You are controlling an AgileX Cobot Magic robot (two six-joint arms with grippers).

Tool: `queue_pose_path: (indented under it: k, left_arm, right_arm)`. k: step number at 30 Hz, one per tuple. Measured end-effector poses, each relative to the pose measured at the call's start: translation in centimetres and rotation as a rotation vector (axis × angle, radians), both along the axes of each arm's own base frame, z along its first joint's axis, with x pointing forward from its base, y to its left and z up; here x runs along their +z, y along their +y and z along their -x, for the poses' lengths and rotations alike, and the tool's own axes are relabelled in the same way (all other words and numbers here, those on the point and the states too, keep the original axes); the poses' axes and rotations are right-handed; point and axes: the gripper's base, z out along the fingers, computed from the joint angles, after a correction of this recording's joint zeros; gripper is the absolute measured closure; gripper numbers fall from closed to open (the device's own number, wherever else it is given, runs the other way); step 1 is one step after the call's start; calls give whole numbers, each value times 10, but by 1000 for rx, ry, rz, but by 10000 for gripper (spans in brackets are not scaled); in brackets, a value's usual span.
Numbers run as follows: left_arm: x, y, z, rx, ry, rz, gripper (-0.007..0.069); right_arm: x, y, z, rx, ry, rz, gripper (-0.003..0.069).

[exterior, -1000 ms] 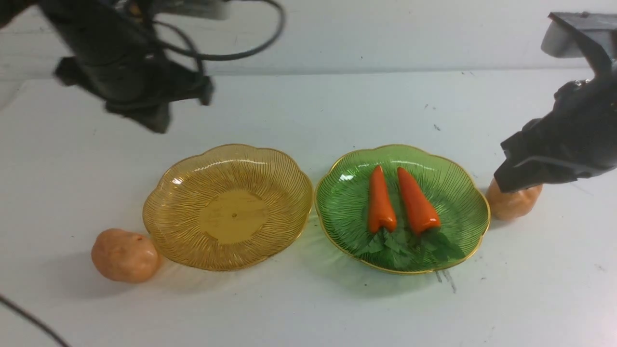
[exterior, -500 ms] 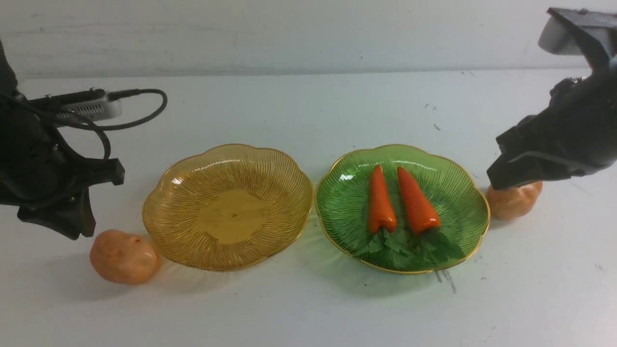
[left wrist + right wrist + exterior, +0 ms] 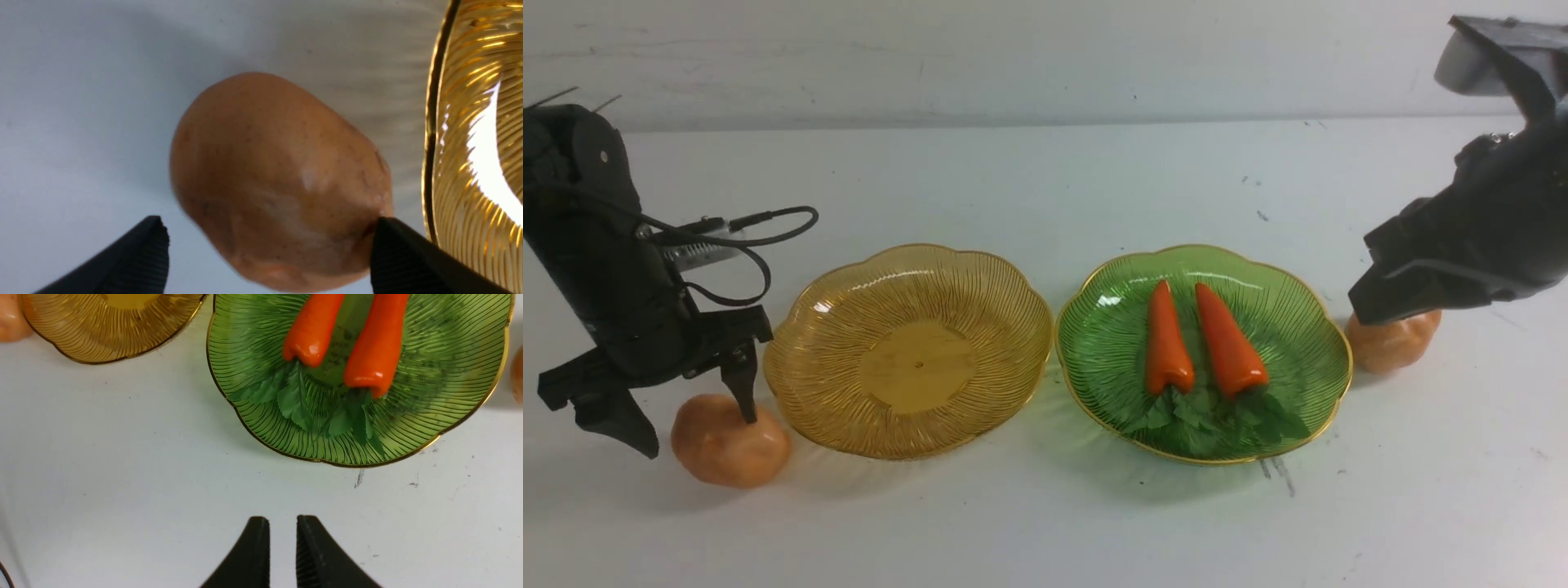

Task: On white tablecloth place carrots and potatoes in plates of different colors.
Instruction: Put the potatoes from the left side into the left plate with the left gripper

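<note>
Lowered left gripper [image 3: 696, 433] spreads fingers [image 3: 740, 384] astride the potato [image 3: 731, 447] beside the amber plate [image 3: 915, 367]; right gripper [image 3: 282, 527] fingers [image 3: 253, 549] closed, empty.

1. This looks like a robot lab or test bench, not a home.
2. The left arm [image 3: 596, 245] and the right arm [image 3: 1494, 220], black machines with a loose cable [image 3: 776, 214], stand over the table [image 3: 1045, 523].
3. The table is plain white and scuffed, and the wall [image 3: 1013, 57] is bare.
4. The carrots [image 3: 1168, 339] are glossy toys on a plastic plate [image 3: 1290, 327].
</note>
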Motion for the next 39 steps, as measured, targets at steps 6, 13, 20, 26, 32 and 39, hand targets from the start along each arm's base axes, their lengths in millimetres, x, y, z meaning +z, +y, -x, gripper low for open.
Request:
queue_pose_path:
  k: [6, 13, 20, 26, 32, 39]
  left_arm:
    - [-12, 1, -6, 0, 25, -5, 30]
    - [-13, 11, -6, -63, 38, -119, 105]
    - [-14, 22, -4, -134, 68, -240, 226]
    - [11, 23, 3, -154, 0, -253, 228]
    - [52, 9, 15, -199, -157, -139, 228]
    - [66, -39, 6, -359, -340, 75, 228]
  right_arm:
    - [0, 0, 0, 14, -6, 5, 570]
    - [0, 0, 0, 14, -6, 5, 570]
    - [0, 0, 0, 14, -5, 5, 570]
    - [0, 0, 0, 16, -6, 5, 570]
    - [0, 0, 0, 17, -5, 5, 570]
    - [0, 0, 0, 17, -4, 3, 570]
